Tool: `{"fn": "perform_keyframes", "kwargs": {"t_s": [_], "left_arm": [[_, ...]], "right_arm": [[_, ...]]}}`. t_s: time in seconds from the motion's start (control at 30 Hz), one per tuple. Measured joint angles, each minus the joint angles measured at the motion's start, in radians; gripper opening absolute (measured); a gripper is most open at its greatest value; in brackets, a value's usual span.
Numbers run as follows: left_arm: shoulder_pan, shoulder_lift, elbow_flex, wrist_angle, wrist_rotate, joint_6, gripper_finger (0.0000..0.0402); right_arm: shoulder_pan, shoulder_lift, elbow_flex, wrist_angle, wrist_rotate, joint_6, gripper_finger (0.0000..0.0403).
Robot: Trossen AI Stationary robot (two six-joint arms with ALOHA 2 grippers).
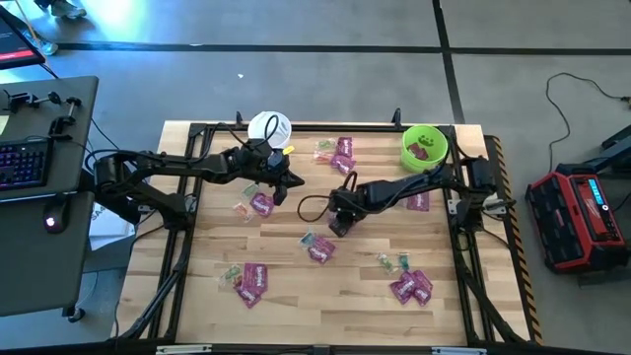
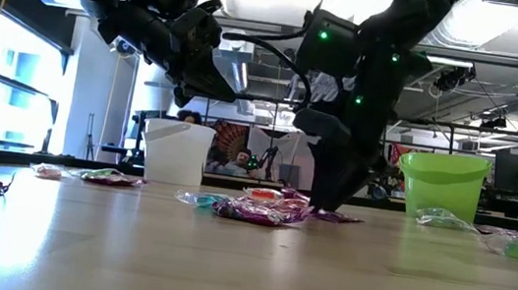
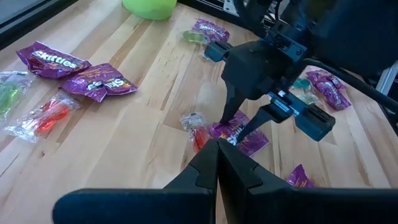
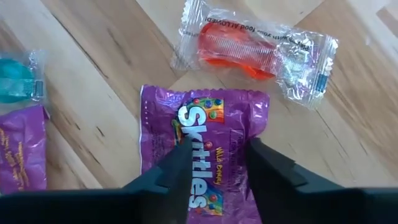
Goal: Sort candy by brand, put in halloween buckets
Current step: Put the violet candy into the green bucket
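Note:
A purple Skittles packet (image 4: 211, 118) lies flat on the wooden table near its middle. Beside it lies a clear-wrapped red candy (image 4: 239, 53). My right gripper (image 4: 219, 149) points down onto the packet (image 3: 239, 134), its fingers part open with a strip of the packet between them. My left gripper (image 1: 296, 180) is shut and hangs above the table left of that spot, with nothing between its fingers (image 3: 217, 162). The white bucket (image 1: 268, 128) stands at the far edge behind it. The lime green bucket (image 1: 424, 146) stands at the far right with dark candy inside. My right gripper comes from above, pointing steeply down. Its two fingertips (image 4: 183, 146) stand on the printed face of the packet, near the middle (image 4: 214, 134), with a gap between them. The packet lies flat on the table.
More purple packets and clear-wrapped candies are scattered about: near left (image 1: 252, 281), near right (image 1: 411, 286), by the left arm (image 1: 261, 204) and at the far middle (image 1: 343, 153). A teal candy (image 4: 15, 78) lies close to the right gripper. Black frame rails (image 1: 187, 237) run along the table's sides.

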Motion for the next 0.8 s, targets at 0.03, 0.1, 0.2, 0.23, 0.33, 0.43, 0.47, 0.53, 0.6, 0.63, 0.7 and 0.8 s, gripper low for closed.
{"fn": "perform_keyframes", "kwargs": {"t_s": [0.03, 0.1, 0.2, 0.23, 0.33, 0.43, 0.47, 0.53, 0.6, 0.63, 0.7, 0.8], "left_arm": [[0.0, 0.0, 0.0, 0.0, 0.0, -0.003, 0.0], [0.0, 0.0, 0.0, 0.0, 0.0, -0.005, 0.0], [0.0, 0.0, 0.0, 0.0, 0.0, -0.005, 0.0], [0.0, 0.0, 0.0, 0.0, 0.0, -0.006, 0.0], [0.0, 0.0, 0.0, 0.0, 0.0, -0.005, 0.0], [0.0, 0.0, 0.0, 0.0, 0.0, -0.004, 0.0], [0.0, 0.0, 0.0, 0.0, 0.0, -0.001, 0.0], [0.0, 0.0, 0.0, 0.0, 0.0, 0.004, 0.0], [0.0, 0.0, 0.0, 0.0, 0.0, 0.009, 0.0], [0.0, 0.0, 0.0, 0.0, 0.0, 0.009, 0.0], [0.0, 0.0, 0.0, -0.001, 0.0, 0.007, 0.0], [0.0, 0.0, 0.0, -0.002, 0.01, -0.036, 0.0]], "right_arm": [[-0.005, 0.0, 0.0, 0.0, -0.015, -0.006, 0.0107], [-0.014, 0.0, 0.0, 0.0, -0.041, -0.013, 0.0087], [-0.027, -0.011, 0.0, 0.001, -0.072, -0.033, 0.0057], [-0.029, -0.015, 0.0, 0.002, -0.08, -0.04, 0.0046], [-0.04, -0.034, -0.004, -0.002, -0.095, -0.057, 0.0016], [-0.051, -0.055, -0.006, -0.014, -0.1, -0.059, 0.0003], [-0.054, -0.059, -0.006, -0.013, -0.1, -0.058, 0.0004], [-0.059, -0.068, -0.006, -0.013, -0.097, -0.058, 0.0005], [-0.06, -0.069, -0.006, -0.008, -0.094, -0.057, 0.0001], [-0.059, -0.069, -0.006, -0.01, -0.093, -0.056, 0.0001], [-0.058, -0.069, -0.006, -0.007, -0.093, -0.054, 0.0001], [-0.049, -0.07, -0.006, -0.004, -0.086, -0.031, 0.0002]]}}
